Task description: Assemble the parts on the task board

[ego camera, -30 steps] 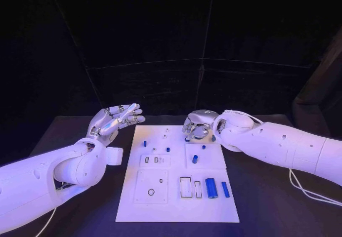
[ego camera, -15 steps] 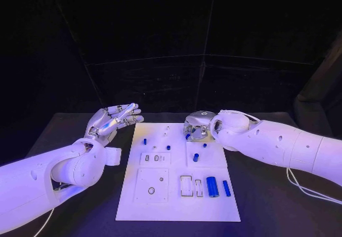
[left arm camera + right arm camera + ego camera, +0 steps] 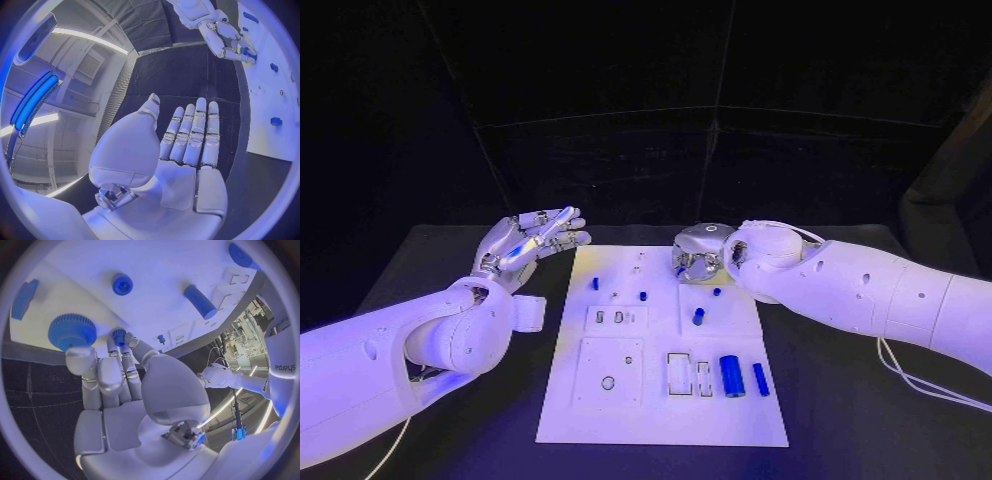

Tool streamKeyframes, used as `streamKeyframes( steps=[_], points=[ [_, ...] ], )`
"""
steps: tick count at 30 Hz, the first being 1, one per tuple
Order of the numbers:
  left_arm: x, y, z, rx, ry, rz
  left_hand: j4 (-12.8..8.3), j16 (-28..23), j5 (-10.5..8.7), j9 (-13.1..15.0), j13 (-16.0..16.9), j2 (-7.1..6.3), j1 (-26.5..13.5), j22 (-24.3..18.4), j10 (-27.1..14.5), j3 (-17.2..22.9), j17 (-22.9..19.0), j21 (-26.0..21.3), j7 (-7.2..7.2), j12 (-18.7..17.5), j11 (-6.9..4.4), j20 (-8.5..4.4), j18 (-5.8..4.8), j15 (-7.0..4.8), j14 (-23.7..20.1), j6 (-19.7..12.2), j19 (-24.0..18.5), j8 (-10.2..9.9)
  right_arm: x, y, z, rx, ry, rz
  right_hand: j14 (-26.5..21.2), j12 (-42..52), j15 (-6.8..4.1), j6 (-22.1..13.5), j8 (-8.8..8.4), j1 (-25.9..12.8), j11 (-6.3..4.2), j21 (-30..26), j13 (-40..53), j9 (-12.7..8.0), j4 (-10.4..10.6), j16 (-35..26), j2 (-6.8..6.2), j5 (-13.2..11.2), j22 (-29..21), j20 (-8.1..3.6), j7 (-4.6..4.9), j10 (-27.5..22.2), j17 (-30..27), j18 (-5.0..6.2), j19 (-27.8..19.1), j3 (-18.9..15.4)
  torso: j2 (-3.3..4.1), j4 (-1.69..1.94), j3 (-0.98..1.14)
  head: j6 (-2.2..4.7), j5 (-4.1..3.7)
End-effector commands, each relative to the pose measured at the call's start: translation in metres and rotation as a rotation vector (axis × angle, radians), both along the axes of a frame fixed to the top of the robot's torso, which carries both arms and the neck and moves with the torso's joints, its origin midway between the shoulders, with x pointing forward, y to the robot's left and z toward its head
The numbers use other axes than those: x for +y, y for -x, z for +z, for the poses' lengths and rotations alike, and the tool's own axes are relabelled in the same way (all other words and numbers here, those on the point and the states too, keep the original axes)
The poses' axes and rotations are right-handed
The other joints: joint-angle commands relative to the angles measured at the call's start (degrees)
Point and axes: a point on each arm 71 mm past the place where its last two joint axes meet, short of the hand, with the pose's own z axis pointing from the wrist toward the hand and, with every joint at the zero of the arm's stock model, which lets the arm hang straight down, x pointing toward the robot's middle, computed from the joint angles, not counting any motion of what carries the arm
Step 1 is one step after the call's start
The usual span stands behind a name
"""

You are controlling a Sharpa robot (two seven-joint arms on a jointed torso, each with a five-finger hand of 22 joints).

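Two long blue cylinders [image 3: 730, 376] lay side by side near the task board's [image 3: 661, 420] near right corner, beside rectangular slots. Bare black tabletop [image 3: 862, 420] ran wide along both long edges of the board. Farther on, smaller blue parts [image 3: 697, 316] stood about mid-board. The left hand [image 3: 531, 243] hung off the board's far left edge, fingers straight and spread, palm sideways, holding nothing. At the far right edge the right hand [image 3: 700, 253] bent down over the board, its fingertips [image 3: 119, 335] pinching a small blue peg [image 3: 119, 333] just beside a ribbed blue knob [image 3: 72, 331].
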Motion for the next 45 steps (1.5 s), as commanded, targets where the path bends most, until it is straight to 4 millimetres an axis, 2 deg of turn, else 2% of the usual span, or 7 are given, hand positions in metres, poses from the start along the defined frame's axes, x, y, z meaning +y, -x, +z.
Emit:
streamKeyframes(
  steps=[1, 11, 14, 25, 26, 32, 45],
  points=[
    [0.000, 0.000, 0.001, -0.008, -0.001, -0.009, -0.33, -0.30, -0.21, -0.06, -0.05, 0.63, 0.13, -0.05, -0.24, -0.03, -0.08, -0.15, 0.31, -0.20, 0.24, 0.04, 0.85, 0.37, -0.08, -0.12, 0.39, -0.21, 0.000, 0.001, 0.005, -0.071, -0.030, 0.003, 0.74, -0.07, -0.32, 0.64, 0.01, 1.44, -1.30, 1.86, 0.26, 0.02, 0.15, 0.64, -0.60, -0.29, 2.37, 0.01, 0.13, 2.18, 0.10, -1.36, 0.52, 2.84, 0.08, -0.01, 0.07, -0.03, 0.05],
    [0.001, 0.000, 0.001, -0.005, -0.001, -0.010, -0.70, -0.54, -0.21, -0.07, -0.05, 0.81, 0.27, -0.21, -0.52, -0.06, -0.15, -0.27, 0.37, -0.55, 0.33, 0.07, 0.84, 0.42, -0.04, -0.32, 0.55, -0.50, 0.006, 0.004, 0.018, -0.160, -0.104, 0.001, 0.63, -0.28, -0.08, 0.79, -0.59, 0.68, -1.02, 3.86, 0.21, -0.12, 0.46, 1.56, -3.01, 0.11, 4.45, 0.21, 0.50, 2.25, 0.63, -1.49, 0.06, 7.13, 0.12, 0.16, -0.04, 0.43, -0.08],
    [0.001, 0.000, 0.001, -0.004, -0.001, -0.012, -0.78, -0.59, -0.21, -0.07, -0.05, 0.83, 0.30, -0.24, -0.59, -0.07, -0.17, -0.30, 0.39, -0.62, 0.35, 0.08, 0.84, 0.43, -0.03, -0.37, 0.57, -0.57, 0.009, 0.001, 0.022, -0.188, -0.117, -0.012, 0.60, -0.30, -0.01, 0.67, -0.65, 0.60, -0.97, 4.03, 0.19, -0.16, 0.51, 1.63, -3.30, -0.02, 4.60, 0.27, 0.58, 2.08, 0.62, -1.50, -0.03, 7.57, 0.21, 0.21, 0.05, 0.49, 0.01],
    [0.000, 0.001, 0.001, -0.002, 0.001, -0.018, -0.96, -0.69, -0.21, -0.07, -0.05, 0.87, 0.38, -0.31, -0.70, -0.09, -0.20, -0.36, 0.40, -0.75, 0.37, 0.09, 0.84, 0.45, -0.01, -0.45, 0.60, -0.68, 0.026, -0.010, 0.026, -0.236, -0.145, -0.016, 0.59, -0.28, 0.08, 0.44, -0.70, 0.63, -0.88, 4.45, 0.20, -0.22, 0.46, 1.86, -3.97, 0.10, 5.03, 0.37, 0.69, 1.90, 0.77, -1.53, -0.15, 8.41, 0.46, 0.62, -0.04, 0.61, 0.27],
    [0.000, 0.001, 0.001, -0.002, 0.001, -0.018, -0.96, -0.69, -0.21, -0.07, -0.05, 0.87, 0.38, -0.31, -0.70, -0.09, -0.20, -0.36, 0.40, -0.75, 0.37, 0.09, 0.84, 0.45, -0.01, -0.45, 0.60, -0.68, 0.028, -0.011, 0.026, -0.237, -0.146, -0.014, 0.59, -0.28, 0.08, 0.44, -0.70, 0.63, -0.88, 4.45, 0.20, -0.22, 0.46, 1.86, -3.97, 0.10, 5.03, 0.37, 0.69, 1.90, 0.77, -1.53, -0.15, 8.41, 0.47, 0.51, 0.00, 0.61, 0.32],
    [-0.001, 0.002, 0.002, -0.001, 0.003, -0.024, -1.05, -0.74, -0.21, -0.07, -0.05, 0.88, 0.42, -0.35, -0.76, -0.10, -0.21, -0.40, 0.40, -0.82, 0.39, 0.09, 0.83, 0.45, 0.00, -0.49, 0.62, -0.74, 0.042, -0.014, 0.026, -0.232, -0.148, 0.002, 0.59, -0.28, 0.11, 0.37, -0.71, 0.60, -0.86, 4.51, 0.19, -0.24, 0.47, 1.91, -4.13, 0.11, 5.07, 0.40, 0.71, 1.84, 0.80, -1.53, -0.20, 8.59, 0.87, 1.15, -0.27, 0.72, -0.16],
    [0.002, 0.003, 0.004, -0.005, 0.002, -0.020, -1.27, -0.86, -0.21, -0.06, -0.05, 0.91, 0.52, -0.43, -0.88, -0.11, -0.25, -0.47, 0.42, -0.97, 0.42, 0.11, 0.83, 0.48, -0.01, -0.55, 0.66, -0.85, 0.055, -0.016, 0.024, -0.213, -0.142, 0.019, 0.59, -0.30, 0.19, 0.18, -0.73, 0.47, -0.78, 4.69, 0.19, -0.28, 0.56, 2.04, -4.47, 0.14, 5.24, 0.46, 0.77, 1.67, 0.88, -1.54, -0.28, 8.93, 1.48, 1.66, -0.46, 0.79, -0.45]
  ],
)
